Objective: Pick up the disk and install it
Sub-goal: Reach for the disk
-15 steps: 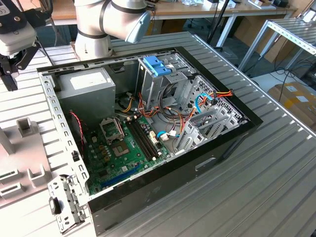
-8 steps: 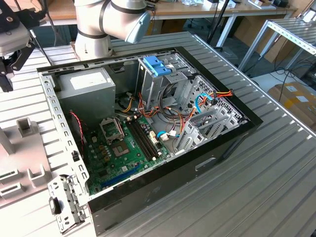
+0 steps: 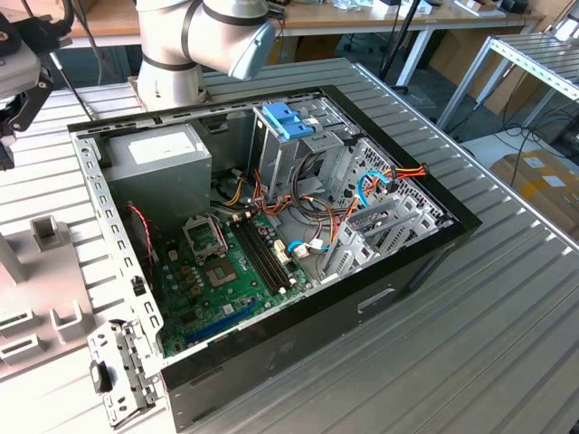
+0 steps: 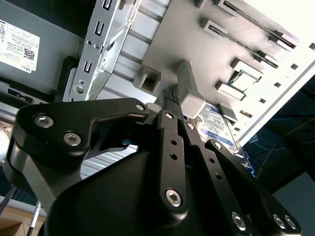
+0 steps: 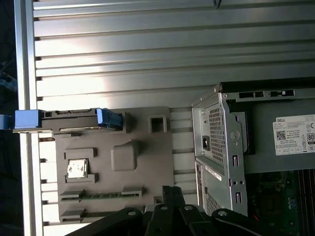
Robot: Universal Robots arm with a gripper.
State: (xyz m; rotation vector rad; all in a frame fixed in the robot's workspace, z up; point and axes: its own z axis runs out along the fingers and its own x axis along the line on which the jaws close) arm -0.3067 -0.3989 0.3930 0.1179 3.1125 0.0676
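Note:
The disk [image 5: 69,119] stands on its edge in a slot of the grey fixture plate [image 5: 147,162], with blue rails at both ends. In the second wrist view its white-and-blue label [image 4: 216,123] peeks out behind the black fingers [image 4: 170,142] and a grey block. My gripper [image 5: 172,192] hovers above the fixture, apart from the disk, with its fingertips together and nothing between them. In the exterior view the gripper [image 3: 27,104] is at the far left edge, above the fixture [image 3: 36,298].
The open computer case [image 3: 434,244] lies on the ribbed metal table, with a grey power supply [image 3: 158,158], a blue latch piece [image 3: 288,119] and a drive cage [image 3: 380,217] inside. A loose metal bracket [image 3: 118,371] lies by the case. A chip [image 5: 77,168] sits on the fixture.

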